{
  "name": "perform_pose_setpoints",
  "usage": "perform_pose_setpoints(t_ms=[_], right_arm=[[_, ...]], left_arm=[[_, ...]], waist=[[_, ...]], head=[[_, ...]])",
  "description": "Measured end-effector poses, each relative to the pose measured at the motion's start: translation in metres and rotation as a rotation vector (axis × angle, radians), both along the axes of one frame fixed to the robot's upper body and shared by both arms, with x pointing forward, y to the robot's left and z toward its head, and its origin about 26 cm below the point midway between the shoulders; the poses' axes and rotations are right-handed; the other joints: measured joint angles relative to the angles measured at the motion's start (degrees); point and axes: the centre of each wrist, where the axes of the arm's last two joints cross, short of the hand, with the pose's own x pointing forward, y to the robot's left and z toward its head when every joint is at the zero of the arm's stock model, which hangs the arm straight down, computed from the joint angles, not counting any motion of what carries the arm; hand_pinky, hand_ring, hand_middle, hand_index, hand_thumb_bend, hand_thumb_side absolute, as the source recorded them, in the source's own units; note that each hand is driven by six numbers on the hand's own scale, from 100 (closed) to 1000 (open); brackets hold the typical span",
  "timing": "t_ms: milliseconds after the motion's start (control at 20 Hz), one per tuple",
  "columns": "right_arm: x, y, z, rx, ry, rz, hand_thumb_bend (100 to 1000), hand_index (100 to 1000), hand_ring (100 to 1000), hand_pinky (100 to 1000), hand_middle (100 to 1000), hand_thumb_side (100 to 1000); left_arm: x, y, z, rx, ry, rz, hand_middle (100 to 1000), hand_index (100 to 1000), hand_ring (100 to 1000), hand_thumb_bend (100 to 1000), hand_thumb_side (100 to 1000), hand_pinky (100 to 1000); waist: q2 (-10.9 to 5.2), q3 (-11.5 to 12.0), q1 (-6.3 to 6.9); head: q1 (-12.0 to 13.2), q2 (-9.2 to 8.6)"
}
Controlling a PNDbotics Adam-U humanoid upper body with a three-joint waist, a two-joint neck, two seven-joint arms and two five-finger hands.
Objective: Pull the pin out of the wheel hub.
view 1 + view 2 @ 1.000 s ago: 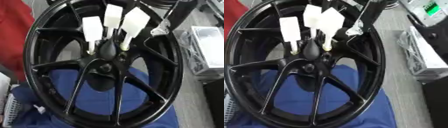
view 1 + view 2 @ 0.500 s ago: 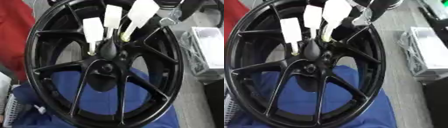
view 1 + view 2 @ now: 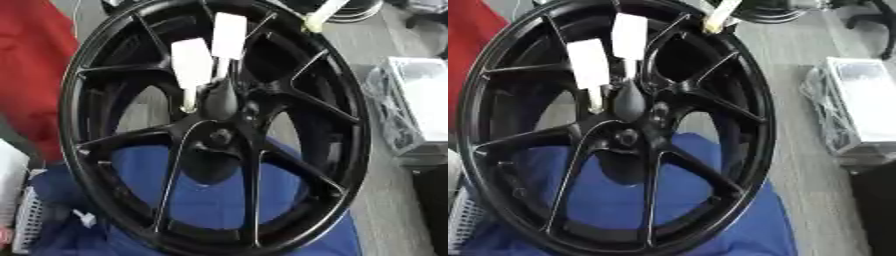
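A black spoked wheel hub (image 3: 219, 135) stands tilted on a blue cloth and fills the picture. Two white flat-headed pins stick up out of its centre: one on the left (image 3: 191, 67) and one just right of it (image 3: 229, 37). A third cream pin (image 3: 322, 14) hangs free above the rim at the top edge, clear of the hub, its yellowish tip pointing down-left. Its upper end runs out of the picture, so what holds it is hidden. Neither of my hands shows in either view.
A red cloth (image 3: 31, 75) hangs at the left. The blue cloth (image 3: 210, 200) lies under the wheel. A plastic-wrapped grey box (image 3: 859, 110) sits on the grey floor at the right. A white mesh basket (image 3: 22, 225) is at the lower left.
The rightmost pin has come out of the hub centre and risen up and to the right, past the rim. My right hand, seen holding it earlier, has left the picture.
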Motion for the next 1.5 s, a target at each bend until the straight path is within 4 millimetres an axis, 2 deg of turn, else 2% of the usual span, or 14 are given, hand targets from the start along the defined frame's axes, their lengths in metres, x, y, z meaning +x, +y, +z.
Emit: perform_pose_setpoints(t_ms=[300,500,550,600,650,700,800,850,900,1100,1150,1200,1350,1500], right_arm=[[-0.008,-0.080,-0.041,0.089,0.001,-0.388,248,625,624,796,491,146],[-0.017,-0.114,-0.075,0.052,0.041,-0.632,354,708,691,803,583,214],[-0.019,-0.120,-0.082,0.039,0.050,-0.679,439,806,770,824,727,324],[-0.021,-0.124,-0.088,0.030,0.060,-0.719,446,820,780,828,745,338],[-0.022,-0.128,-0.094,0.023,0.072,-0.755,479,884,838,848,826,395],[-0.022,-0.132,-0.099,0.017,0.091,-0.786,476,893,846,850,835,402],[-0.023,-0.138,-0.108,0.011,0.126,-0.828,476,893,846,850,835,402],[-0.023,-0.140,-0.110,0.010,0.139,-0.843,446,912,878,860,868,461],[-0.024,-0.142,-0.113,0.012,0.153,-0.860,444,905,870,859,860,472],[-0.024,-0.148,-0.119,0.028,0.177,-0.901,444,905,870,859,860,472],[-0.024,-0.148,-0.120,0.029,0.179,-0.903,303,824,753,824,732,529],[-0.024,-0.148,-0.120,0.032,0.175,-0.904,259,813,738,820,713,539],[-0.017,-0.134,-0.100,0.073,0.072,-0.838,128,783,679,803,645,552],[-0.006,-0.102,-0.073,0.127,-0.078,-0.694,100,778,664,794,631,584]], left_arm=[[-0.003,0.006,0.000,-0.003,-0.010,0.026,798,843,787,298,821,887],[-0.004,0.009,-0.002,-0.011,-0.014,0.037,798,842,786,296,822,887],[-0.004,0.009,-0.002,-0.012,-0.014,0.037,798,842,786,296,823,887],[-0.004,0.009,-0.002,-0.013,-0.014,0.037,798,843,786,296,823,887],[-0.004,0.009,-0.002,-0.014,-0.014,0.037,797,842,786,297,823,887],[-0.004,0.009,-0.002,-0.015,-0.015,0.037,797,842,786,297,823,887],[-0.004,0.009,-0.002,-0.016,-0.014,0.038,797,842,786,297,823,887],[-0.005,0.009,-0.002,-0.016,-0.014,0.039,797,841,785,298,822,887],[-0.005,0.010,-0.003,-0.016,-0.013,0.041,797,840,785,297,821,887],[-0.005,0.011,-0.004,-0.020,-0.013,0.047,797,840,785,297,821,887],[-0.005,0.012,-0.004,-0.020,-0.013,0.048,797,840,784,296,822,887],[-0.005,0.011,-0.004,-0.020,-0.013,0.047,797,840,784,296,821,887],[-0.004,0.010,-0.001,-0.018,-0.017,0.040,797,839,784,297,818,886],[-0.003,0.008,0.000,-0.017,-0.019,0.035,796,839,783,298,818,886]], waist=[[-0.08,-1.4,0.74],[-0.43,-1.9,1.07],[-0.72,-2.0,1.15],[-0.93,-2.0,1.23],[-1.08,-2.0,1.27],[-1.13,-2.1,1.30],[-1.15,-2.2,1.31],[-1.16,-2.2,1.34],[-1.17,-2.2,1.36],[-1.28,-2.2,1.52],[-1.28,-2.2,1.52],[-1.38,-2.0,1.53],[-1.85,-1.0,1.80],[-1.85,-1.1,1.90]], head=[[1.2,0.00],[1.9,-0.02],[2.0,-0.04],[2.1,-0.05],[2.1,-0.07],[2.1,-0.07],[2.1,-0.07],[2.1,-0.07],[2.0,-0.07],[2.0,-0.07],[2.0,-0.07],[1.7,-0.04],[1.0,-0.03],[0.8,-0.01]])
